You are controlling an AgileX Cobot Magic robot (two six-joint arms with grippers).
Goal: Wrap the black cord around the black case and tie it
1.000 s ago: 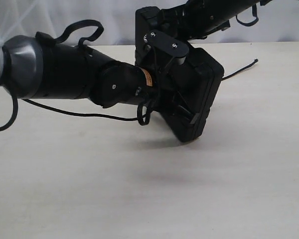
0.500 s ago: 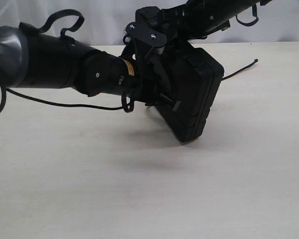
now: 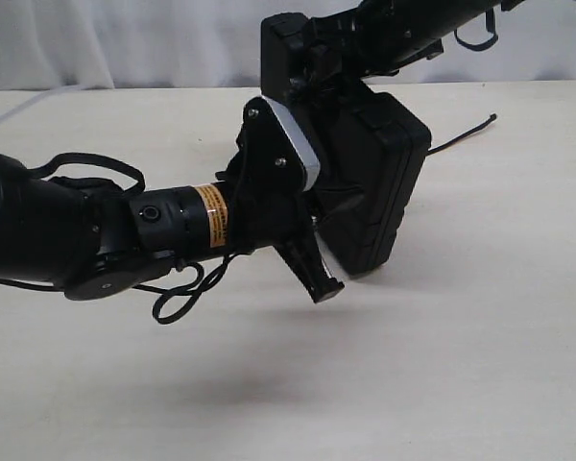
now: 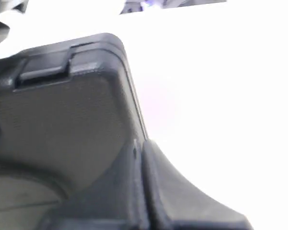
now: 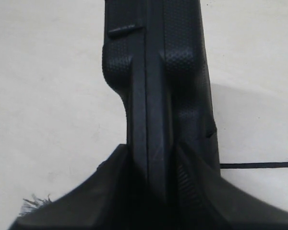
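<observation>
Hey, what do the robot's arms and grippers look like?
The left arm wears a black sleeve, with an orange label band, a grey plate at the wrist and looped black cables. The right arm is black too, with a cable loop. The left gripper and right gripper have black tapered fingers.

This looks like a robot laboratory or a test room. A wide table with a plain pale beige top stands in front of a white cloth backdrop with soft folds. Two black robot arms, the left arm and the right arm, reach over the table, with loose cables looped on them and an orange label around one joint.
</observation>
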